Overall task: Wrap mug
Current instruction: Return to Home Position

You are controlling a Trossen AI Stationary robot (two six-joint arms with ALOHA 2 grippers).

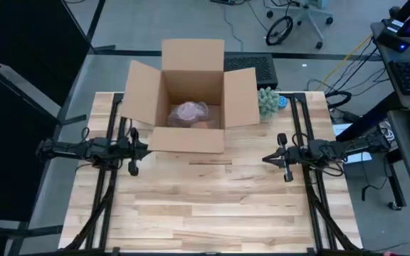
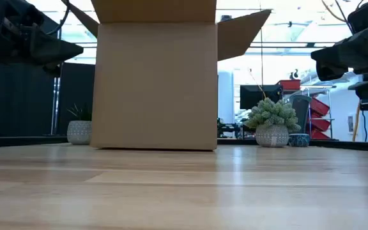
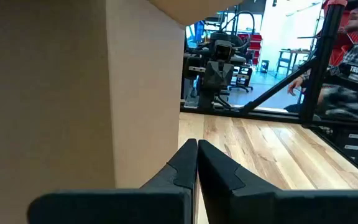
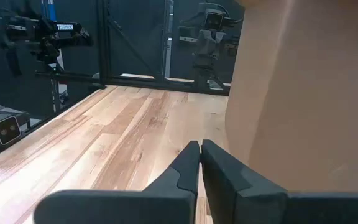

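Wooden table point(image 1: 212, 206) bears an open box point(image 1: 191, 107); left claw point(image 1: 146, 148) and right claw point(image 1: 264, 159) are pressed together, empty.

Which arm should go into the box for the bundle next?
Left, marginally. The left end effector sits at the box's near corner; the right end effector is farther off. Both are shut and empty. The bundle lies left of centre.

near tabletop point(image 1: 212, 206): free | back: open box point(image 1: 191, 139) blocks
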